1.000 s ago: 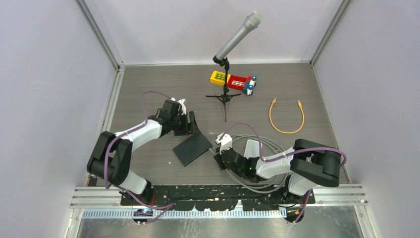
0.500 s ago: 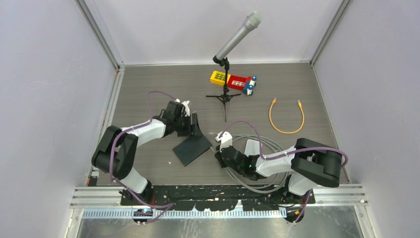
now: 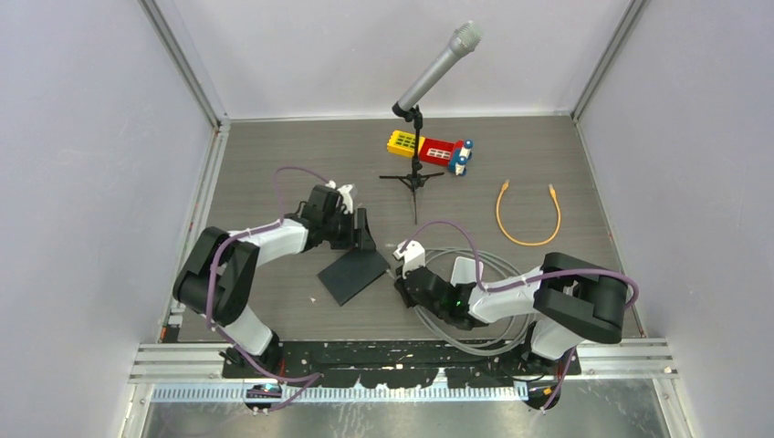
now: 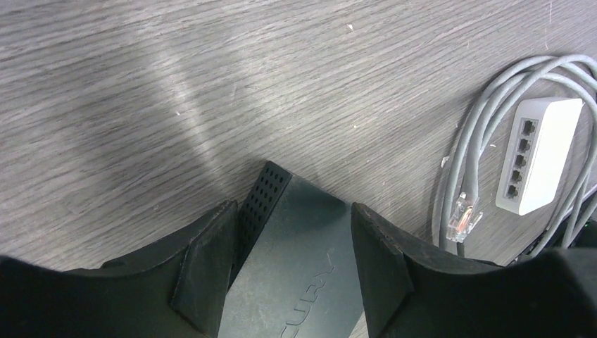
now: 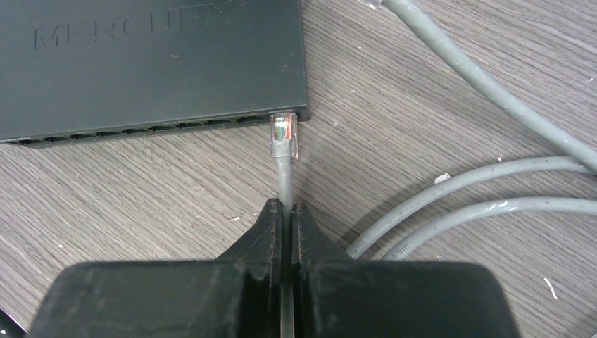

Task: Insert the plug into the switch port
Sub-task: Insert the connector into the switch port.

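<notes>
The black switch (image 3: 351, 274) lies askew in the near half of the bench (image 3: 274, 155), a little left of its middle, with bare wood grain running from it to the left edge and to the far-left corner.

The left gripper (image 3: 360, 233) sits over the switch's far corner. Its jaws stand apart, 1 on each side of that corner, and I cannot tell whether they press on it. The left wrist view cuts off the rest of the casing.

The right gripper (image 5: 286, 208) is low on the bench near the near edge. Its jaws are closed on the grey cable (image 5: 285, 179) just behind the plug (image 5: 284, 135). The plug's tip is at the end port by the switch's corner, and most of its clear body is outside. From above, the arm leaves this meeting point in view.

Loops of the same cable crowd the near-right part, around a white hub (image 4: 538, 155) with 5 ports. A 2nd loose plug (image 4: 461, 218) lies just beside the hub.

Further right lies an orange cable (image 3: 529, 214). Toward the far edge stand a microphone stand (image 3: 415, 173) and toy blocks (image 3: 429, 148).
</notes>
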